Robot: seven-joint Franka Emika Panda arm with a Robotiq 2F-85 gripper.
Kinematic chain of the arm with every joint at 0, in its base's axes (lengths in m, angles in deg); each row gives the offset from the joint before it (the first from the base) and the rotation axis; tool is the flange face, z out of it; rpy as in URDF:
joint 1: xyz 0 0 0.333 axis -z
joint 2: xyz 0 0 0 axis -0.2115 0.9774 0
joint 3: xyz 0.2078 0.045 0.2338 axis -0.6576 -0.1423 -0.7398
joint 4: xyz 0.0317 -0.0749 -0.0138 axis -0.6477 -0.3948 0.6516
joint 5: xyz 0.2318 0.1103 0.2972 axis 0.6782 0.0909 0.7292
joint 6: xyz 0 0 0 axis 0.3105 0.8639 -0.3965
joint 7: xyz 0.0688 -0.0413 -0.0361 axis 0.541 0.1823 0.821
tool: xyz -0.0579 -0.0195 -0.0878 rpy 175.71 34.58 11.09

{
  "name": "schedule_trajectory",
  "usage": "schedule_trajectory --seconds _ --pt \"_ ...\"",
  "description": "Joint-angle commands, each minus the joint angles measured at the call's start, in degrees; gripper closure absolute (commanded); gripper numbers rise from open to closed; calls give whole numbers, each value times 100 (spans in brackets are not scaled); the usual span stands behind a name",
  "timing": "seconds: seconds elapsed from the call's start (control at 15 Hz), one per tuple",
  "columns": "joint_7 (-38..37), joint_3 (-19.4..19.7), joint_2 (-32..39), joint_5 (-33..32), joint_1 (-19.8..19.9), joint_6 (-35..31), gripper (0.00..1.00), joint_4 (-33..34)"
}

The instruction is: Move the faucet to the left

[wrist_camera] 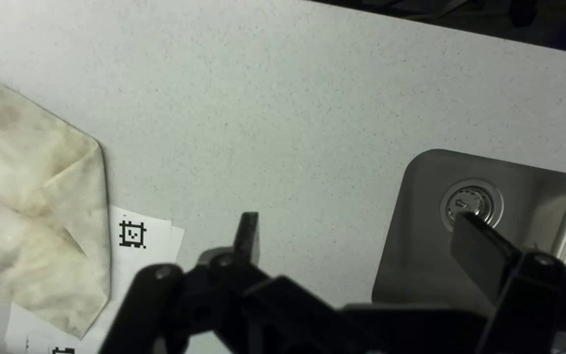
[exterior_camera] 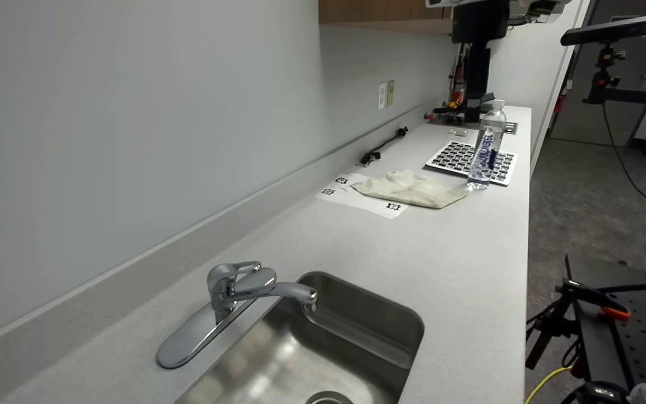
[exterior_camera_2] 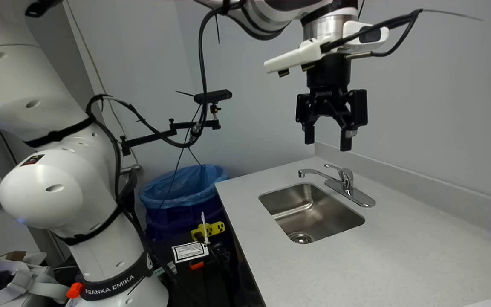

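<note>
- The wall was plain and of light grey colour.
- A wooden cabinet was hanging above the long, pale desk.
- The floor was dark and mottled.

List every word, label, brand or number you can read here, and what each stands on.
"FRANKA EMIKA": black band around the white robot arm.
Bottle: lettering too blurred to read.
White tag: print too small to read.
Gripper: lettering too small to read surely.
Dark sticker on the arm: too small to read.
Paper sheets: square markers, no readable words.
</note>
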Motion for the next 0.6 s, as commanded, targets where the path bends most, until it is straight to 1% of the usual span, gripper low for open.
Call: schedule_trajectory --seconds 0.0,0.33,0.4,0.47,0.53 --pt "-35 -183 61 -222 -119 -810 0 -434" --pt "7 -385 255 -186 -252 -1524 0 -727" --pt "33 -413 273 -177 -276 -1586 0 -765" --pt "-9 -371 273 -96 -238 -1352 0 -655" --pt "-14 -385 295 -96 -251 -1377 0 -675"
